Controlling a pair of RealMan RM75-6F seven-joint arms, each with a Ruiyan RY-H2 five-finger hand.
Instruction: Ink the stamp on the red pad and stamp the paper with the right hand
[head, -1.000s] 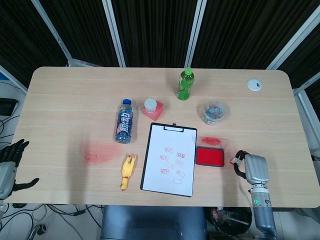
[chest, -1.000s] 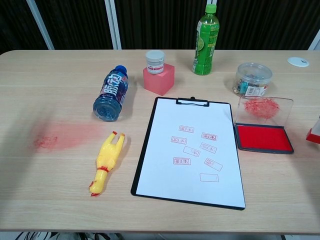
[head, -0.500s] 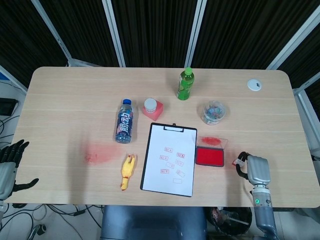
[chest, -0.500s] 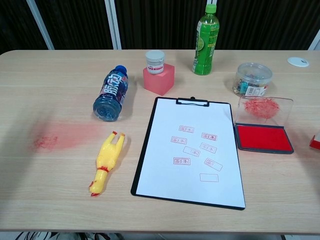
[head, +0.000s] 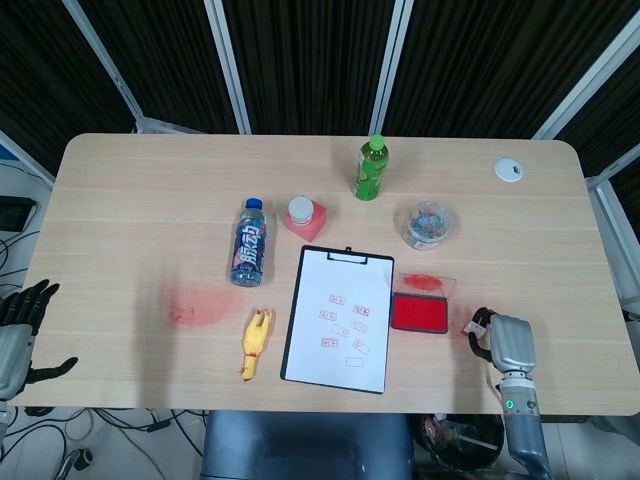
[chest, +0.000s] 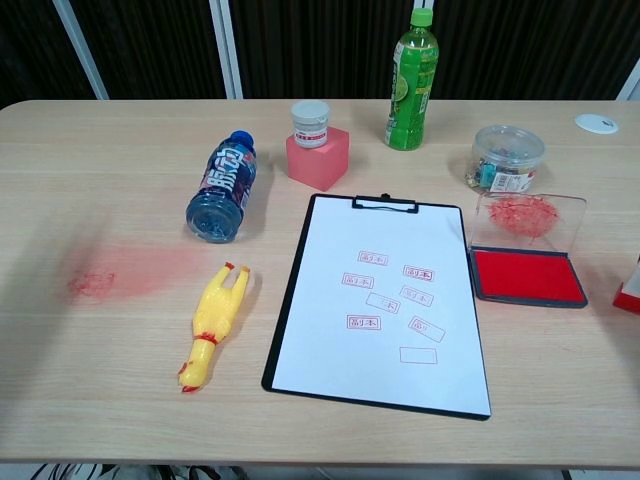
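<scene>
grey right hand (head: 508, 343); black-fingered left hand (head: 22, 325)

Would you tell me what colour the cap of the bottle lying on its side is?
Blue, on the lying bottle; the chest view shows it best.

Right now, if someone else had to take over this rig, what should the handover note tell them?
Right hand: at the table's near right edge, just right of the red pad; a small red-and-white object, probably the stamp, shows at it, but the grip is not clear.
Left hand: off the near left corner, holding nothing.
Pad: lid open, beside the clipboard's right edge.
Paper on the clipboard already carries several red stamp marks.
Left: whether the stamp is inked cannot be told; ink it on the pad if needed, then stamp the paper.
</scene>
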